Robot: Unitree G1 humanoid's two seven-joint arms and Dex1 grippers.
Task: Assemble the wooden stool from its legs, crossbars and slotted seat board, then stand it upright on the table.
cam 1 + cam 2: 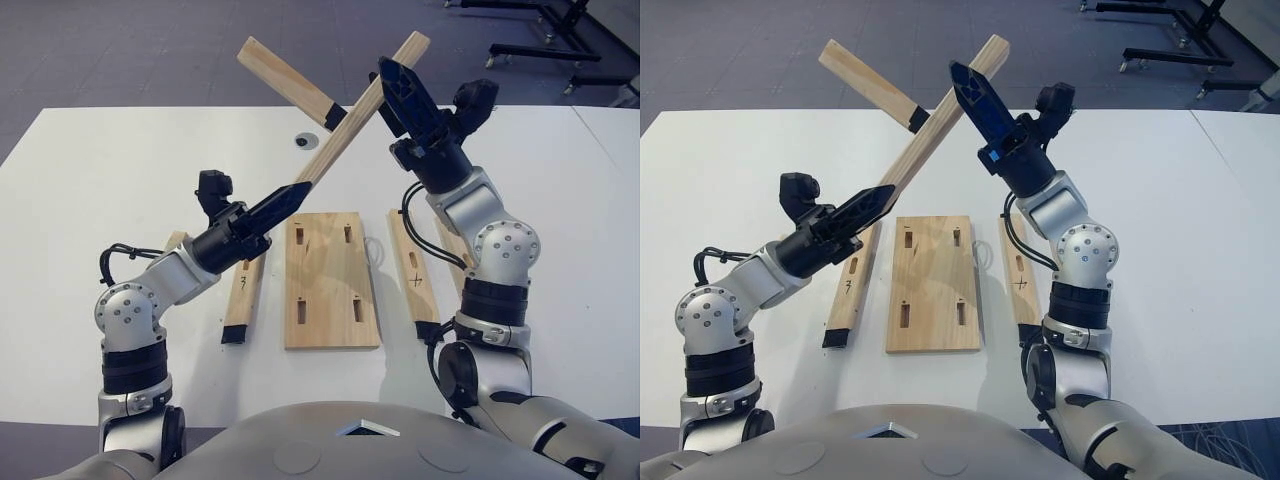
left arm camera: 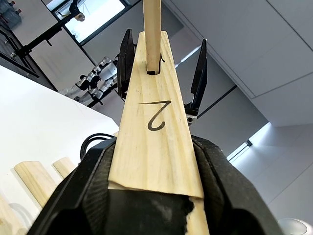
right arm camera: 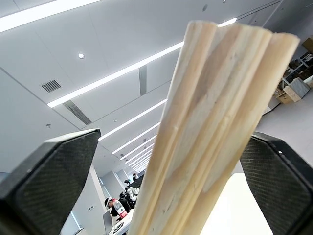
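My left gripper [image 1: 285, 198] is shut on the lower end of a wooden leg [image 1: 365, 105] marked "2" [image 2: 157, 116], which slants up to the right above the table. A crossbar [image 1: 285, 78] sits in the leg's slot [image 2: 154, 68] and sticks out toward the upper left. My right gripper [image 1: 392, 78] is raised at the leg's upper part. In the right wrist view its pads [image 3: 49, 176] stand open on either side of the wood [image 3: 205, 122], with gaps showing. The slotted seat board [image 1: 330, 280] lies flat on the white table [image 1: 120, 170].
One leg [image 1: 243, 295] lies left of the seat board and another [image 1: 412, 270] right of it. One more wood piece lies partly behind my right arm, and an end [image 1: 175, 240] behind the left. A round grommet [image 1: 306, 141] sits at the table's far middle.
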